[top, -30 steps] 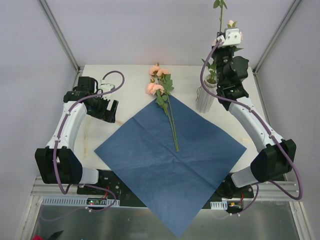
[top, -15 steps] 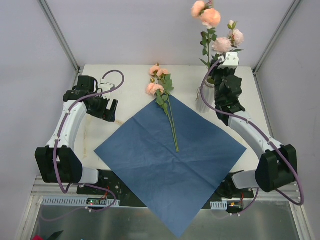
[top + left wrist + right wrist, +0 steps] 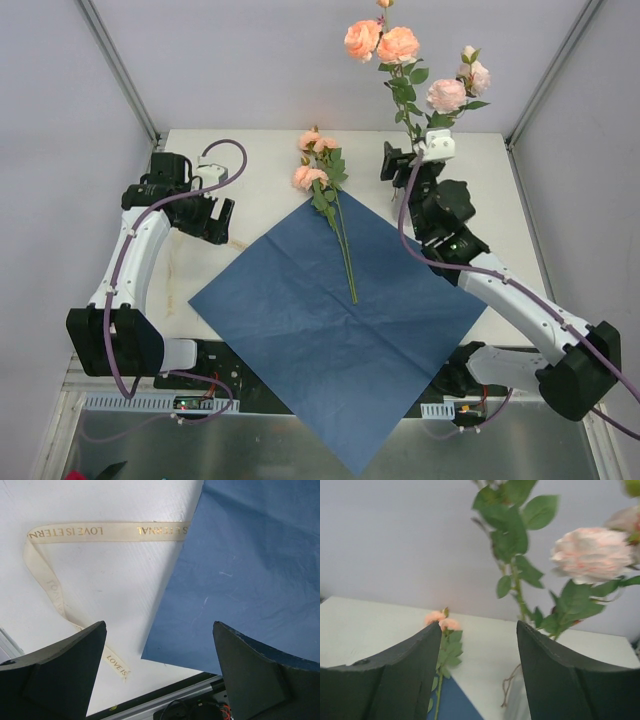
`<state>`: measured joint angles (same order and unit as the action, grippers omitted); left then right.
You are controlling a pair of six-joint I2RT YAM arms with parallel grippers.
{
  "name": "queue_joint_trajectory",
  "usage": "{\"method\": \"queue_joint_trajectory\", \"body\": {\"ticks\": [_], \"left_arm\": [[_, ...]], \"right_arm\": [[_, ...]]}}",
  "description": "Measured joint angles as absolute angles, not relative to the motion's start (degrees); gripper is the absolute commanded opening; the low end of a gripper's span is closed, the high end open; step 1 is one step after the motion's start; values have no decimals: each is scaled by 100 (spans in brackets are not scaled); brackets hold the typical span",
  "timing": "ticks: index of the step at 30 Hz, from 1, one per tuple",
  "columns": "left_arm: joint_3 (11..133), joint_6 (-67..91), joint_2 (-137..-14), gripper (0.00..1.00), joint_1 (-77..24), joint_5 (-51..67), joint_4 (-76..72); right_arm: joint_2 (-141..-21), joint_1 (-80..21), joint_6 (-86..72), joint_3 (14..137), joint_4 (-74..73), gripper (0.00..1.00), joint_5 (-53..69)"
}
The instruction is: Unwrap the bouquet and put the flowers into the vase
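Observation:
The blue paper [image 3: 340, 320] lies spread flat on the table. One stem of the flowers [image 3: 335, 215] rests across its far corner, peach heads [image 3: 312, 165] toward the back. More flowers [image 3: 398, 45] stand upright at the back right, a pale pink rose [image 3: 592, 555] among them. The vase [image 3: 514, 705] shows only as a blurred white shape low between my right fingers; my right arm hides it from above. My right gripper [image 3: 397, 165] [image 3: 479, 625] is open beside those upright stems, holding nothing. My left gripper [image 3: 215, 220] [image 3: 160, 627] hangs open over the paper's left edge.
A cream ribbon [image 3: 100, 530] printed "LOVE IS ETERNAL" lies looped on the white table left of the paper. A bit of twine [image 3: 509, 685] hangs by the vase. Metal frame posts [image 3: 120, 70] stand at the back corners, and the paper overhangs the table's near edge.
My right gripper has opened and let go of the stems, then dropped lower and toward the near left. The flower heads have sunk into view and stand on their own. Left arm unmoved.

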<state>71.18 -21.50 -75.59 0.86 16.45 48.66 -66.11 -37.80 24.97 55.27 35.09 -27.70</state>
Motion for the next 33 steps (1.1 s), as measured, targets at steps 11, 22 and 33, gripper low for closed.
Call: {"method": "queue_joint_trajectory", "body": {"ticks": [11, 22, 33], "left_arm": [[6936, -2147, -7533, 87, 84, 1638, 4866], [6847, -2161, -7535, 87, 86, 1634, 4821], [6816, -2169, -7579, 87, 84, 1632, 4713]], "right_arm": [[-9338, -3903, 1321, 7894, -161, 50, -1581], [-11039, -3946, 854, 8217, -1409, 49, -624], [-11710, -3994, 768, 8678, -1396, 50, -336]]}}
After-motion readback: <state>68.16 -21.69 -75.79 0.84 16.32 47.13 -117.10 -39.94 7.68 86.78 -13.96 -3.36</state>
